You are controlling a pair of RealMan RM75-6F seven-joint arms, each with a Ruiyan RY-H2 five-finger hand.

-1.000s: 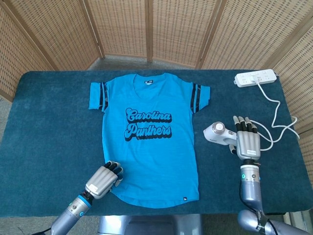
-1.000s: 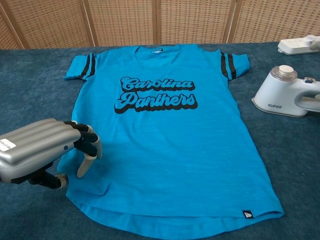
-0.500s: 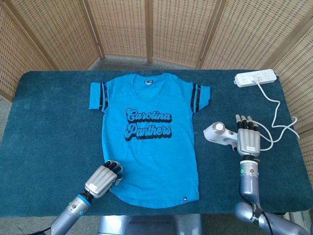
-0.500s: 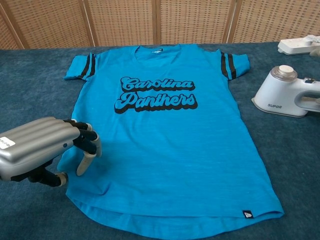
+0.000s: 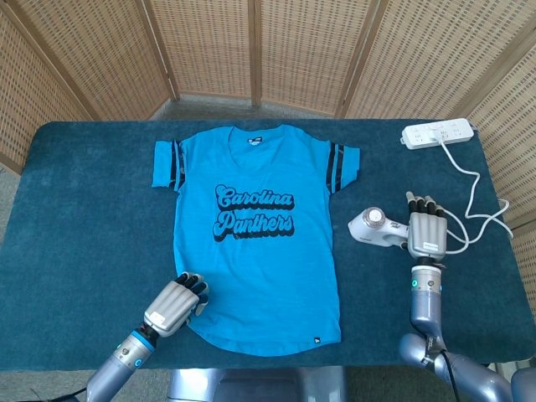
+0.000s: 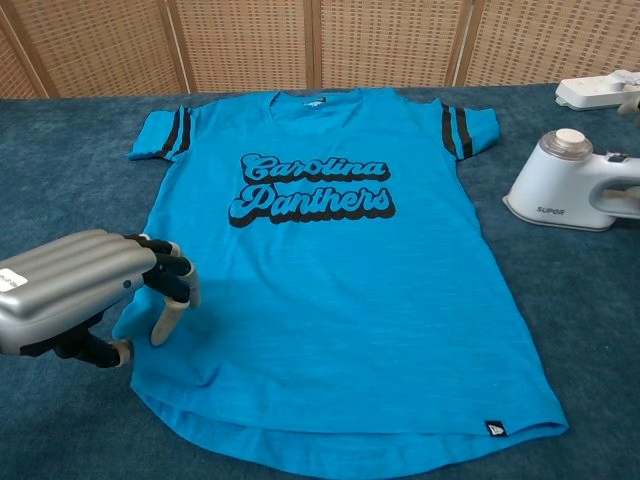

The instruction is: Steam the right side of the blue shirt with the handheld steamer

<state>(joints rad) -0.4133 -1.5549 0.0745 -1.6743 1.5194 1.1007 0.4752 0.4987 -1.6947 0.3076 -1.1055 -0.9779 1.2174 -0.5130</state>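
**Q:** Woven cane screens back the scene, and a dark teal tabletop [image 5: 84, 209] carries everything. What is the task status?

**A:** No steaming looks to have begun. The blue shirt [image 5: 255, 243] lies flat, front up, at centre frame in the head view. The handheld steamer [image 5: 377, 228] lies on the tabletop at right of centre, beside the shirt's right edge and apart from it. The right hand [image 5: 425, 233] lies over the steamer's handle end, fingers extended and close together. It has not closed on the handle.

**Q:** And the other hand?

**A:** The left hand [image 6: 85, 295] sits at lower left, at the shirt's hem corner. Its fingers are curled downward with tips at the fabric edge. Nothing visible is clamped in them.

**Q:** What is left to do?

**A:** By judgement: secure the steamer, lift it, carry it over the right half of the shirt, make the passes.

**Q:** Item count?

**A:**
- Shirts: one.
- Steamers: one.
- Power strips: one, the white power strip [image 5: 437, 134] at upper right.
- Cords: one, the white cord [image 5: 477, 188], looping down from the strip toward the steamer.
- Hands: two.
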